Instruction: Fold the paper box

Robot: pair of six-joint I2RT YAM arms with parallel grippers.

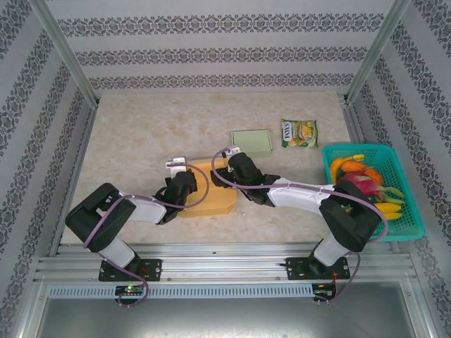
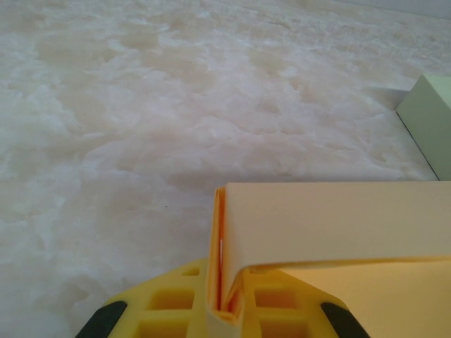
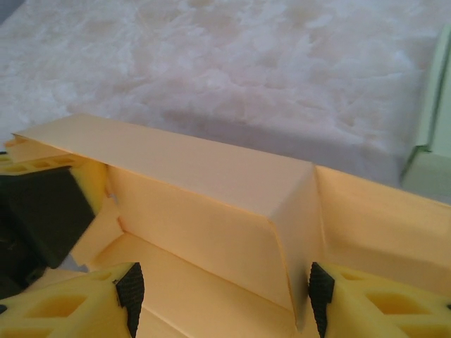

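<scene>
Yellow paper box (image 1: 211,193) sits front-center on the table (image 1: 141,134), between the 2 arms, partly folded. Left gripper (image 2: 222,310) is clamped on the box's left wall, paper pinched between its fingers. Right gripper (image 3: 225,292) has jaws apart, straddling a folded-in wall on the box's right side. Behind it: 1 green box (image 1: 251,143) and a snack packet (image 1: 299,132). Fruit basket (image 1: 416,225) is far right.

Marble-look table (image 1: 141,134) w/ yellow paper box (image 1: 222,201), green box (image 1: 251,143), snack pkt (image 1: 299,133), teal basket (image 1: 352,148).
</scene>
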